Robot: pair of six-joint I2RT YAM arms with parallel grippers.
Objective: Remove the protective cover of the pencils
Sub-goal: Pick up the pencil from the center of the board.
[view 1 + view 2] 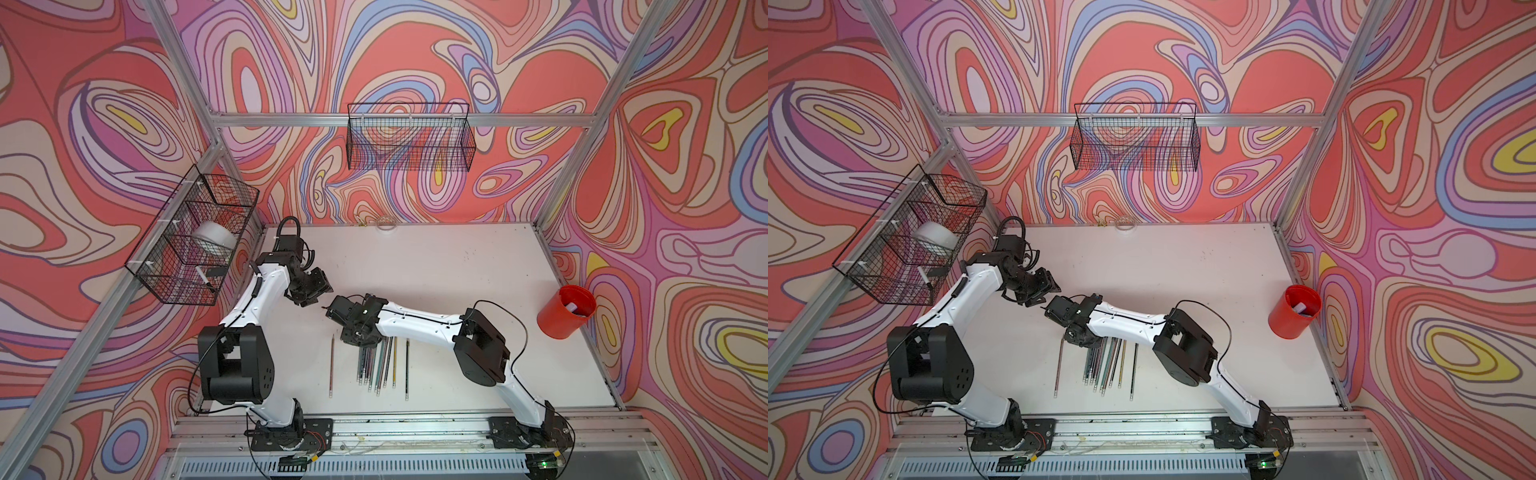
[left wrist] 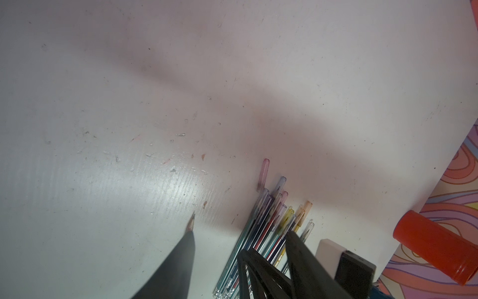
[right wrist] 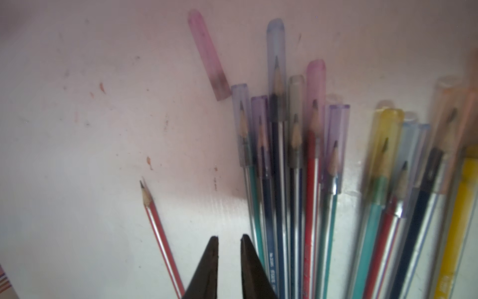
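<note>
robot lab test cell: aluminium frame [image 1: 407, 120], swirl-printed walls [image 1: 415, 50], white tabletop [image 1: 457, 266], two arms [image 1: 253, 299] [image 1: 415, 322] on a rail [image 1: 415, 426]

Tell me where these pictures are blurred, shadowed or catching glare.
Right wrist view: the red-striped pencil reads sharp, while the yellow-capped pencil and those beyond it smear. Left wrist view: a soft shadow crosses the table beside a pale sheen, and one finger of the left gripper is out of focus. Both top views: evenly lit, sharp.

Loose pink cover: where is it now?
In the right wrist view the loose pink cover lies on the table beside the pencil bunch's capped tips.
</note>
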